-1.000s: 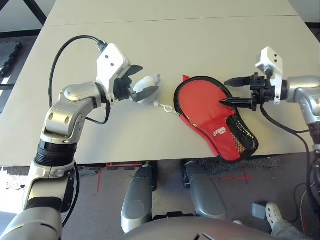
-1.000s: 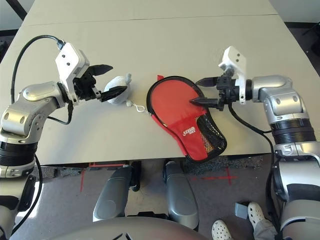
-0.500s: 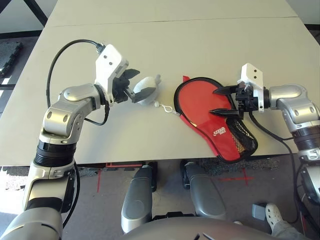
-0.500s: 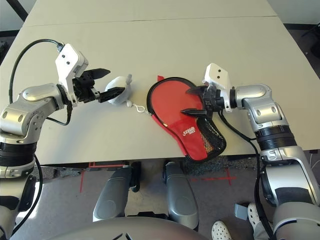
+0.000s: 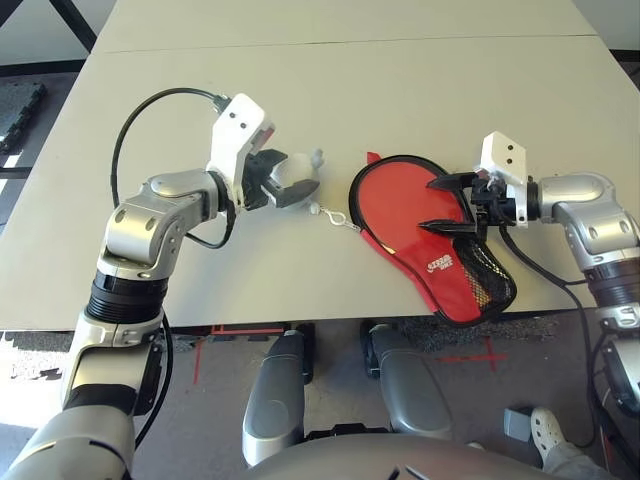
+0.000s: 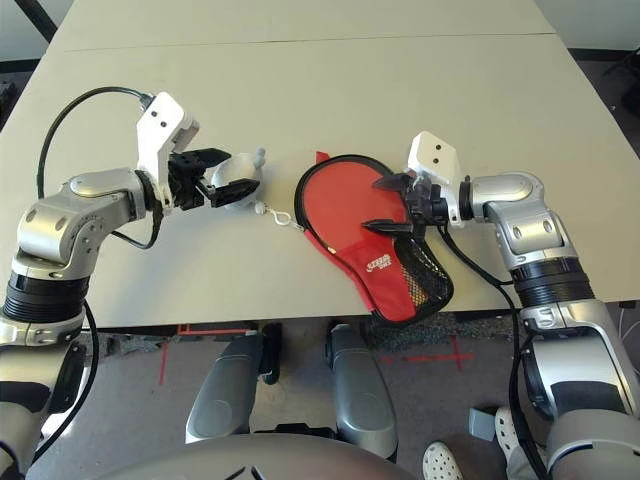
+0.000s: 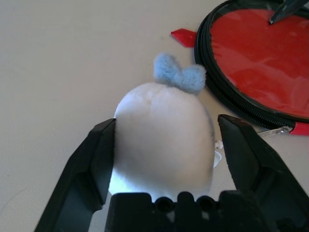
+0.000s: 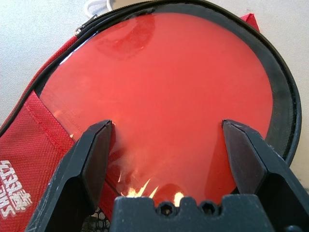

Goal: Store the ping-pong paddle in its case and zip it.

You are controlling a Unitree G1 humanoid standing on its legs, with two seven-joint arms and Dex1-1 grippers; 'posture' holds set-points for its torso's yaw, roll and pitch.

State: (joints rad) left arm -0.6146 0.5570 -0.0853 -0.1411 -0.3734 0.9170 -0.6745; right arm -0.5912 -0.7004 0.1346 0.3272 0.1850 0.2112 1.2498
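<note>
Left gripper (image 7: 164,159) jaws straddle the white lump (image 7: 161,140); right gripper (image 8: 169,154) jaws spread above the ping-pong paddle (image 8: 169,92).

Lab: taped floor (image 5: 470,355), cables (image 5: 600,385)

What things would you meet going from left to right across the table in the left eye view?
Left tool → white fluffy lump → small cord loop → paddle in the open case → right tool.

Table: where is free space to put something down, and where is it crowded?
The table is bare beyond both grippers and the case, and near the front edge under the left gripper. Crowded: the strip from the white lump to the case, where the right gripper hovers.
</note>
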